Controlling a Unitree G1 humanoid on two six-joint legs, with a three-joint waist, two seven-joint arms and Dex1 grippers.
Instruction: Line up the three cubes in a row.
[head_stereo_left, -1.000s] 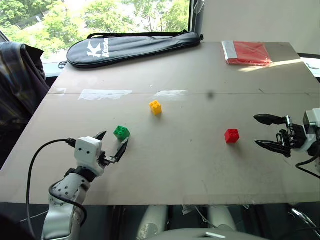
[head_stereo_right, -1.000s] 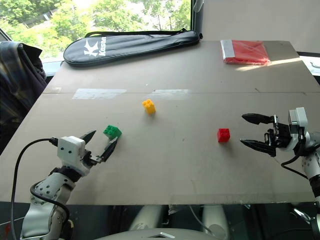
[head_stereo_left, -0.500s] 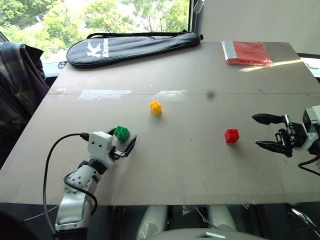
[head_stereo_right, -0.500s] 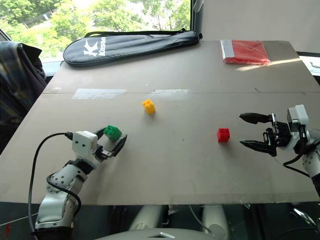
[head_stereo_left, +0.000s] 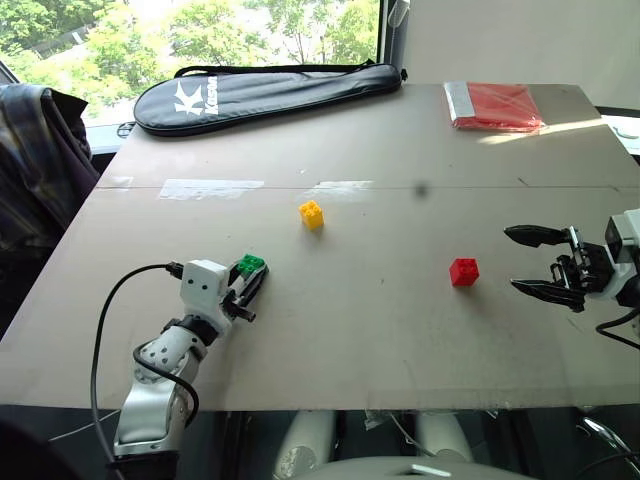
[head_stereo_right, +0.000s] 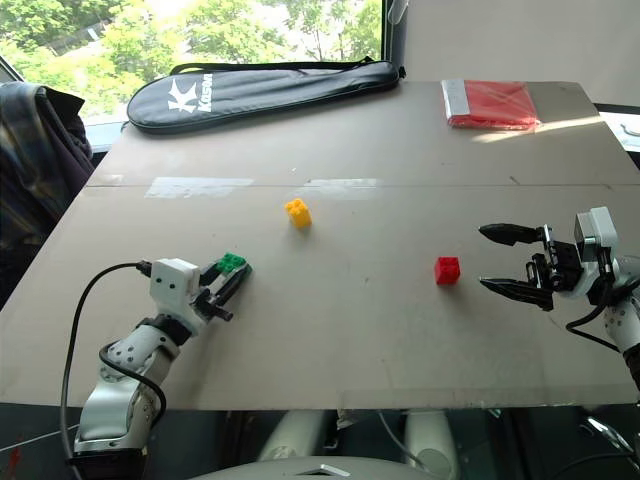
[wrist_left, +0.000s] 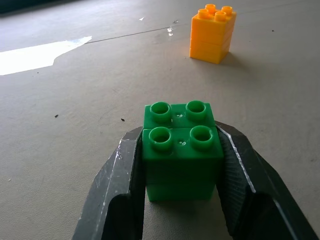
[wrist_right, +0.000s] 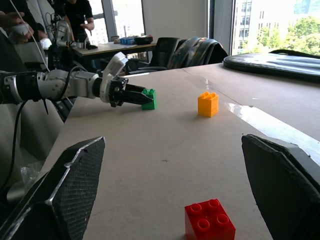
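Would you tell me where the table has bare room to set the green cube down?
Bare board lies between the yellow cube and red cube, and along the near edge. The far edge holds the racket bag and red packet.

2 head eyes look down over the table (head_stereo_left: 400, 330); wrist cameras sit low, both sharing the green cube (wrist_left: 181, 150).

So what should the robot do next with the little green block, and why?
Probably lift it a little. The left claw is shut on the small green plastic studded cube, which seems to sit on the brown table. The yellow studded cube and the red studded cube stand apart, so it likely needs carrying toward them to start the row.
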